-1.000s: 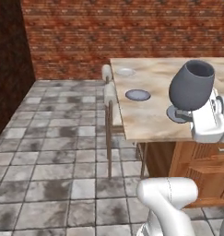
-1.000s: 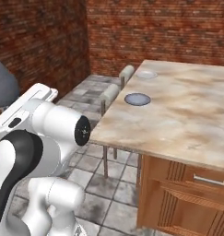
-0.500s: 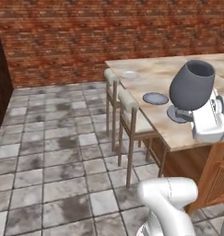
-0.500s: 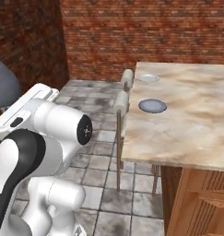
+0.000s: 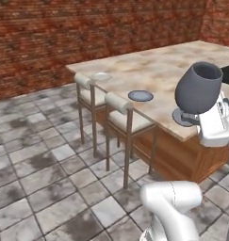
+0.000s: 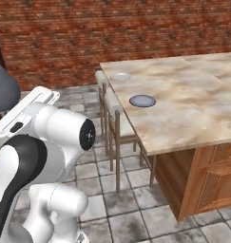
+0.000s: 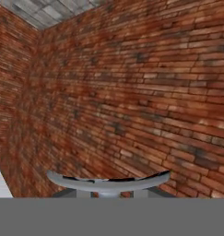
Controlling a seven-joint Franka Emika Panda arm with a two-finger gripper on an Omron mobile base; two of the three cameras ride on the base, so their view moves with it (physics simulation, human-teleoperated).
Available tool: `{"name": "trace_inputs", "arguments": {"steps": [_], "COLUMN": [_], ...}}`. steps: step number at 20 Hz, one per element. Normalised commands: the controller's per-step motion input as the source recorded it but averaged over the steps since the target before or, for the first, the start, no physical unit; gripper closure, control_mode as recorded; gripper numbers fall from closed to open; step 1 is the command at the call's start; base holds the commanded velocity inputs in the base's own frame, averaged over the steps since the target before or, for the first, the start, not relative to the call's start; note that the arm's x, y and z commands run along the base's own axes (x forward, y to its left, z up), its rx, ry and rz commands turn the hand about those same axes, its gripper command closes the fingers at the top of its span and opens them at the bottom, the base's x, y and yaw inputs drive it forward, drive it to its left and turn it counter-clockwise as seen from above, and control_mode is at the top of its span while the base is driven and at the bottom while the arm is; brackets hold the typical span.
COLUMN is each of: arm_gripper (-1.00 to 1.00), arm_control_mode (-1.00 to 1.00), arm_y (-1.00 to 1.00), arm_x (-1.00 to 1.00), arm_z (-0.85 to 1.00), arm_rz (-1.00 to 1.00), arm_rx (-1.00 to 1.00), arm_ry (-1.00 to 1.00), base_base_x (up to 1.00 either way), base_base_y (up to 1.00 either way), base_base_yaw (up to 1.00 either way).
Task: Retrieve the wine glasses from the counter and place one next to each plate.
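Hand clenched on upright empty wine glass, two empty plates on island table

light: even, bright — no glare | shadows: faint, soft | focus: sharp — rendered, no blur

Bench: large marbled beige top on brown wooden base. Two plates on top near stool-side edge: near plate, grey, just inside edge; far plate, paler, toward far corner, well apart from first. Bench stands on grey tiled floor.
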Motion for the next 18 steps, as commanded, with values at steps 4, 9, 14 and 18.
{"name": "trace_inputs", "arguments": {"steps": [4,9,14,18], "arm_gripper": [1.0,1.0,1.0,1.0], "arm_control_mode": [1.0,1.0,1.0,1.0], "arm_y": [0.0,0.0,0.0,0.0], "arm_x": [0.0,0.0,0.0,0.0], "arm_z": [0.0,0.0,0.0,0.0], "arm_rz": [0.0,0.0,0.0,0.0], "arm_rx": [0.0,0.0,0.0,0.0], "arm_ry": [0.0,0.0,0.0,0.0], "base_base_x": [0.26,0.22,0.34,0.44], "base_base_y": [1.0,1.0,1.0,1.0], "base_base_yaw": [-0.61,-0.53,-0.52,-0.53]}}
